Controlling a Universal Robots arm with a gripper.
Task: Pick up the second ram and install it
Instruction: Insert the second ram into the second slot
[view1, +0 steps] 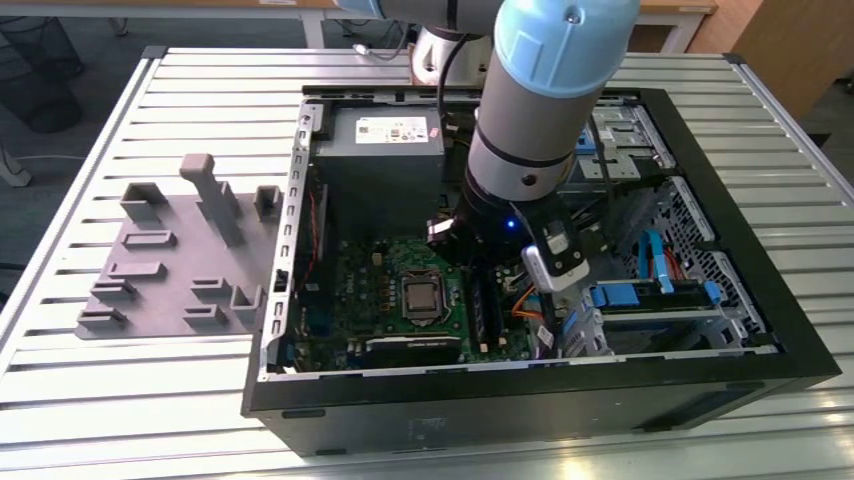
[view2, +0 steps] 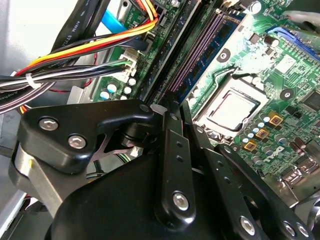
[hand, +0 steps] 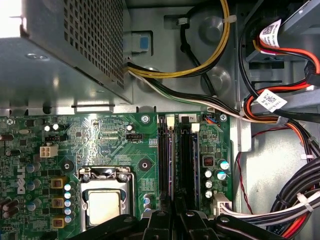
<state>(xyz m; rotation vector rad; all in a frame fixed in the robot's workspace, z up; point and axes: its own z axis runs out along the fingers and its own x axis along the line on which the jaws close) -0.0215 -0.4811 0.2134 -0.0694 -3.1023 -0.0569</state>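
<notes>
The second ram (view2: 202, 72), a slim stick with a blue label strip, stands in a long slot beside the processor socket (view2: 230, 107) on the green motherboard (hand: 100, 140). In the first wrist view its thin upper edge (hand: 168, 160) runs away from the gripper. My gripper (view2: 171, 109) is low inside the computer case, over the slots (view1: 487, 268), and shut on the stick at about mid-length (hand: 174, 200). The black finger links hide the part of the stick beneath them. An empty black slot (view2: 165, 55) lies alongside.
The grey fixture block (view1: 167, 265) sits on the slatted table at the exterior view's left. The power supply (view1: 380, 150) fills the case's far left corner. Bundled cables (view2: 75, 55) crowd the slots' outer side, and blue drive bays (view1: 654, 290) stand at the exterior view's right.
</notes>
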